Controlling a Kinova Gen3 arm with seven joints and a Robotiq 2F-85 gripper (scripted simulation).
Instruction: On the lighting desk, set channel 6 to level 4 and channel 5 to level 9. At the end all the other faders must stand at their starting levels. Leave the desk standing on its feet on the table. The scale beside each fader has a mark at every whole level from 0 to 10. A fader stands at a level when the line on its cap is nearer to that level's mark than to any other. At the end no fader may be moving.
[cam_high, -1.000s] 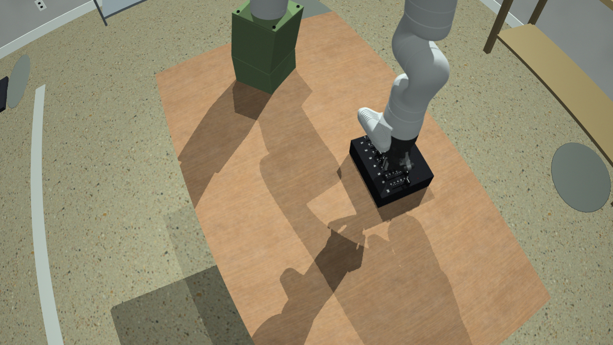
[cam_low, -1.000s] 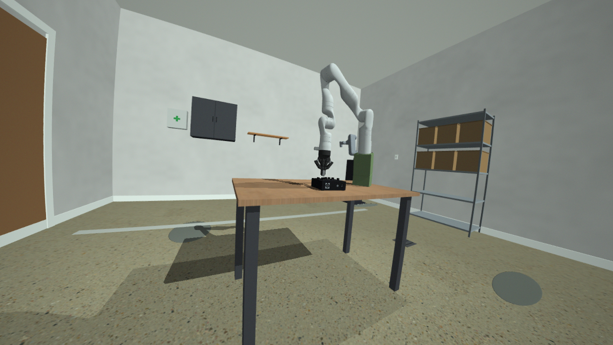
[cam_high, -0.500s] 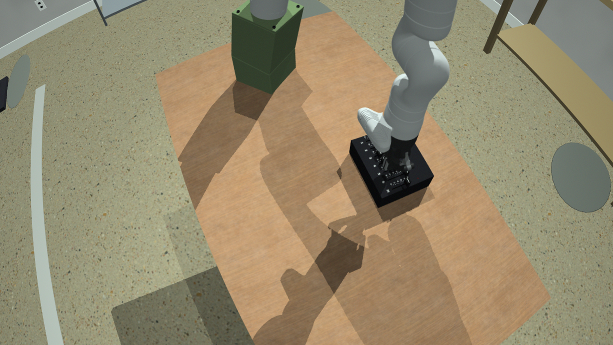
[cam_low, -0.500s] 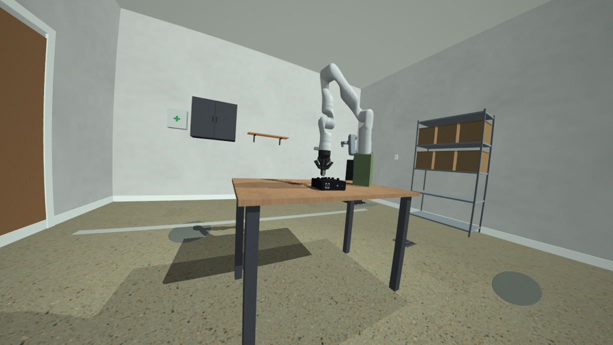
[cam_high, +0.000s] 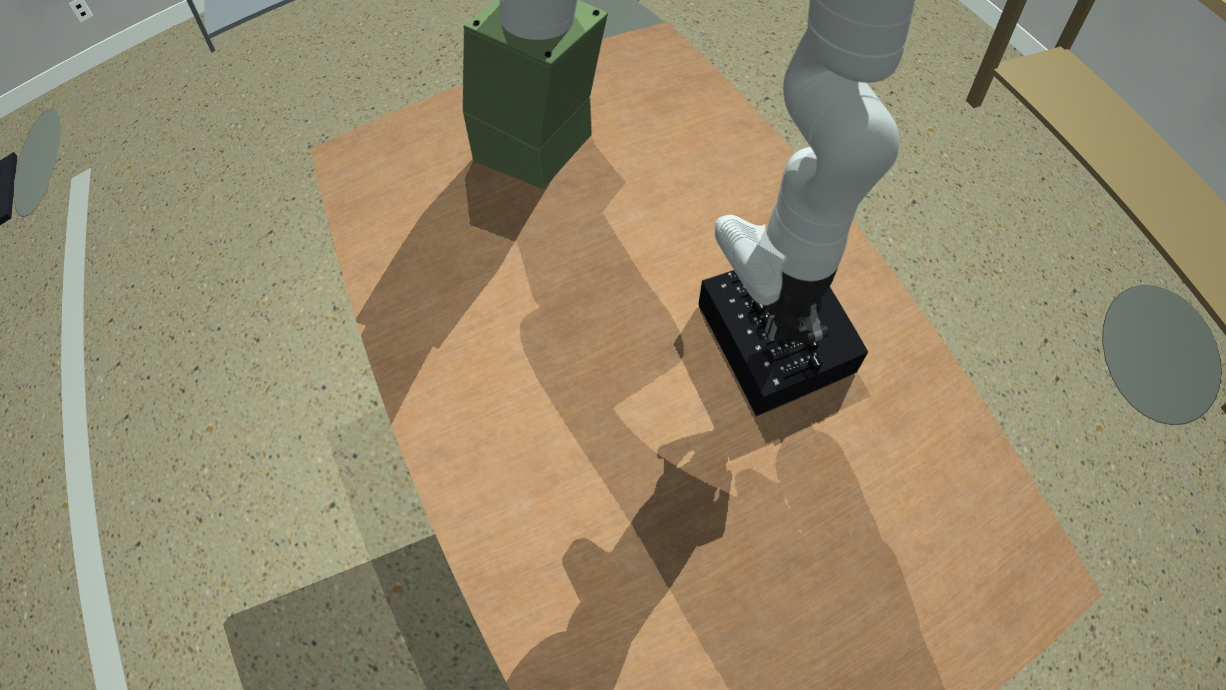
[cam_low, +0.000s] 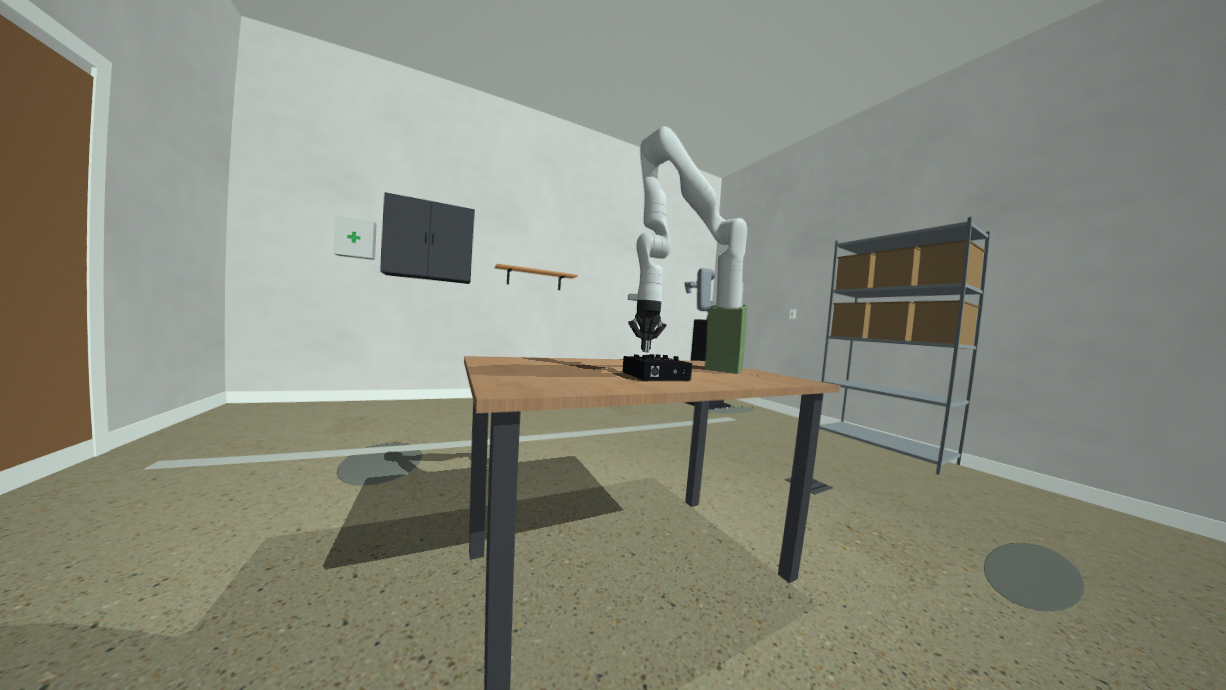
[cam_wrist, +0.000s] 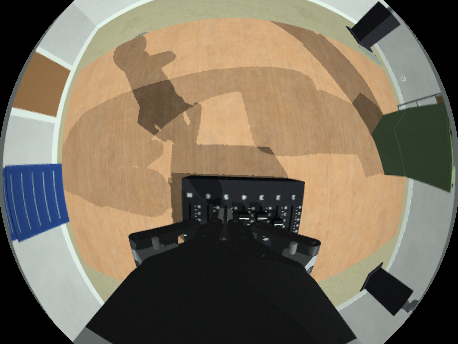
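The black lighting desk stands upright on its feet on the wooden table, towards its right edge in the overhead view. My gripper is shut with nothing between its fingers. It points straight down, with its tips right over the row of faders in the middle of the panel. The gripper body hides part of the panel. The fader caps and scale marks are too small to read their levels.
The arm's green pedestal stands at the far end of the table. A metal shelf rack with boxes stands by the right wall, away from the table.
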